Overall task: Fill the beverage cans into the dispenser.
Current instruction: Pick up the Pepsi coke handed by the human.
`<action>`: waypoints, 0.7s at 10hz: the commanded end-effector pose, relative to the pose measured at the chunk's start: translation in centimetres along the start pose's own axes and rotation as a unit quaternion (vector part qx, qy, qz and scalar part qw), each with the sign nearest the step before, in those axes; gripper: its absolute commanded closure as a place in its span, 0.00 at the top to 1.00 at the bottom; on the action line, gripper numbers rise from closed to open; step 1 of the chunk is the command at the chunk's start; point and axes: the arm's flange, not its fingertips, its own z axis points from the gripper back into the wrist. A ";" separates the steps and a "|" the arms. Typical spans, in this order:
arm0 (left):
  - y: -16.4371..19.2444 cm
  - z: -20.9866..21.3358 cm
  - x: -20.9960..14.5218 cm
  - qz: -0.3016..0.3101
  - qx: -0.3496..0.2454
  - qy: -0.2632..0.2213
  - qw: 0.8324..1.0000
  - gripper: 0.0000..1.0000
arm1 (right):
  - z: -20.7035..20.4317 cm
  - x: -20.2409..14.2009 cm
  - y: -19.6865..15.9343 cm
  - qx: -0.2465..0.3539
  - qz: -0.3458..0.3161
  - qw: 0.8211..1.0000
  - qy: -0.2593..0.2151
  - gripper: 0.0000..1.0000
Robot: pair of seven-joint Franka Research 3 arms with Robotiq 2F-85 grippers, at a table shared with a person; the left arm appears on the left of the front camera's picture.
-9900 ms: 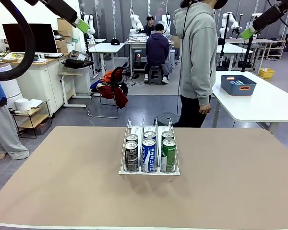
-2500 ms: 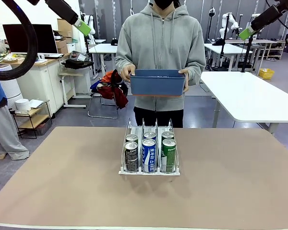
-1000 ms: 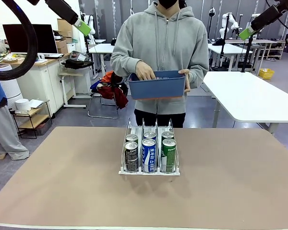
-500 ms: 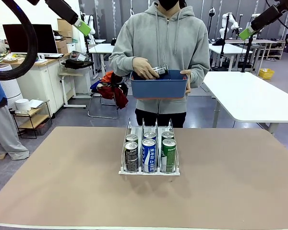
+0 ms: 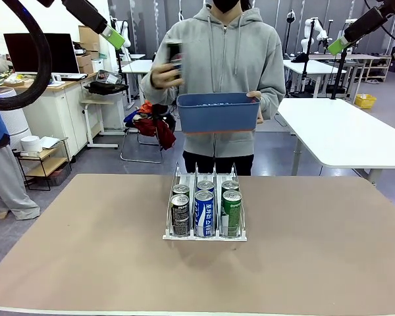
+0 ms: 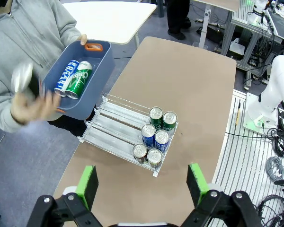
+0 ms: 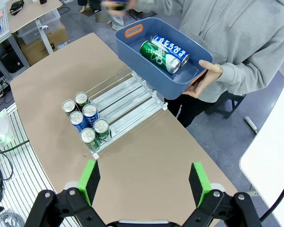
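The cans [image 5: 204, 212] look glossy metal, the dispenser [image 5: 204, 237] clear plastic, the table [image 5: 316, 263] matt.

dispenser [image 6: 114, 124] rear lanes free | front blocked: six cans [image 5: 204, 212] | blue bin [image 5: 217, 115] held beyond rear end

White lettering on blue can [image 5: 204, 212] illegible

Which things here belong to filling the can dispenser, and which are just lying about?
Job: dispenser; six cans standing in it; dark can in the person's hand; blue bin holding a green can and a blue can.
Lying about: monitor, clothes-draped chair, yellow basket.
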 end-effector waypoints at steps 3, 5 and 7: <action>0.0 0.0 0.0 0.003 0.004 0.001 1.000 1.00 | 0.0 0.0 0.1 0.002 0.001 1.000 0.000 1.00; 0.0 0.0 0.0 0.003 0.004 0.001 1.000 1.00 | 0.0 0.0 0.1 0.002 0.001 1.000 0.000 1.00; 0.0 0.0 0.0 0.003 0.004 0.001 1.000 1.00 | 0.0 0.0 0.1 0.002 0.001 1.000 0.000 1.00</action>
